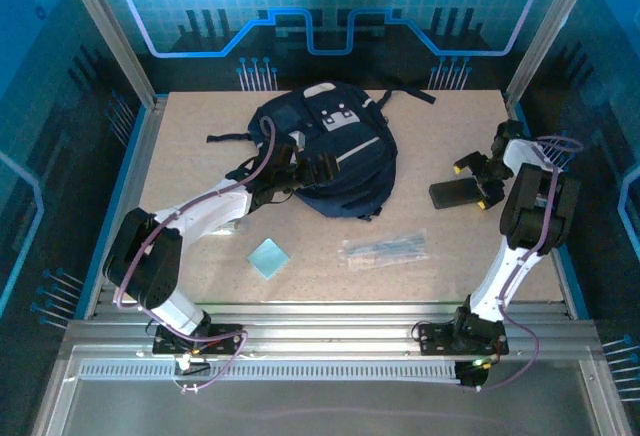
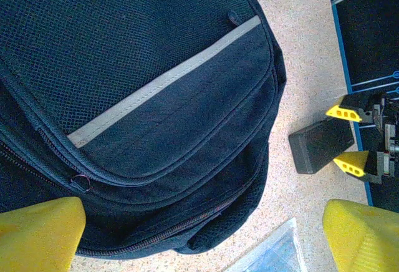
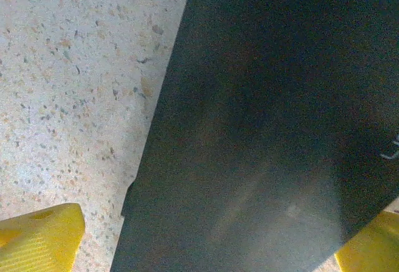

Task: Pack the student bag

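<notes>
Student bag (image 1: 335,151) is laid flat at centre-rear of the speckled table (image 1: 200,216), front face up. A grey stripe (image 2: 162,85) is seen running diagonally across its pocket, and black straps (image 1: 228,138) are spread out to its left and rear. Left gripper (image 1: 305,166) is positioned over the bag's near-left part. Its jaws are opened wide, with the yellow fingertips (image 2: 37,231) seen at the lower corners of the left wrist view and the bag's zipped lower edge between them. Nothing is held; contact with the fabric cannot be confirmed. Right gripper (image 1: 478,181) is placed at the flat black case (image 1: 455,194), which is lying on the table right of the bag, well apart from it. Its jaws are opened and set either side of the case's right end. In the right wrist view a strip of table is seen between one fingertip and the case edge, while the other fingertip is at the opposite edge: case straddled, not clamped. A clear plastic packet (image 1: 385,248) of pen-like items is lying just in front of the bag. A flat light blue square (image 1: 268,257) is lying left of the packet. Both are untouched.
</notes>
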